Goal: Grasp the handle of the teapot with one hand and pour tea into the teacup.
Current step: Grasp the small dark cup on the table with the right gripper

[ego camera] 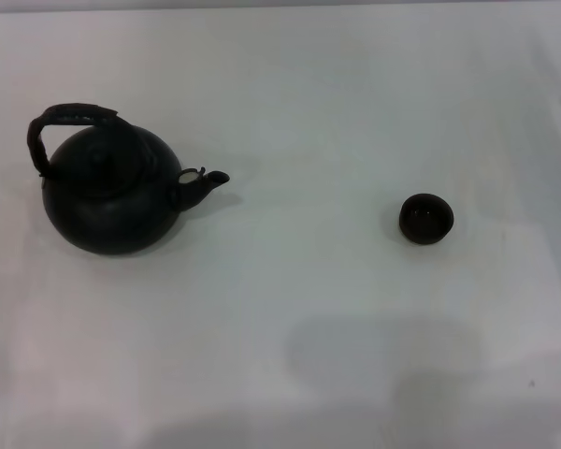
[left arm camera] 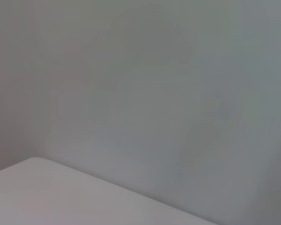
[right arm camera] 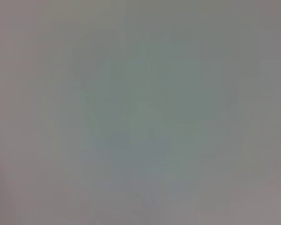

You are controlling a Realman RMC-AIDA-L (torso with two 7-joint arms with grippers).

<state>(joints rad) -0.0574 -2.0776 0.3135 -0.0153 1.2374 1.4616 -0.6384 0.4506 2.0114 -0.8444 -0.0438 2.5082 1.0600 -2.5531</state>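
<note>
A round matte black teapot [ego camera: 112, 196] stands upright on the white table at the left of the head view. Its short spout [ego camera: 208, 181] points right, toward the teacup. Its dark arched handle [ego camera: 67, 118] rises over the lid, leaning to the left and back. The small dark teacup [ego camera: 425, 218] sits upright at the right, well apart from the teapot. Neither gripper nor any arm shows in the head view. Both wrist views show only plain pale surface.
The white table [ego camera: 309, 318] spreads wide around both objects. A pale corner of a surface [left arm camera: 61, 197] appears in the left wrist view. Faint shadows lie on the table near its front edge.
</note>
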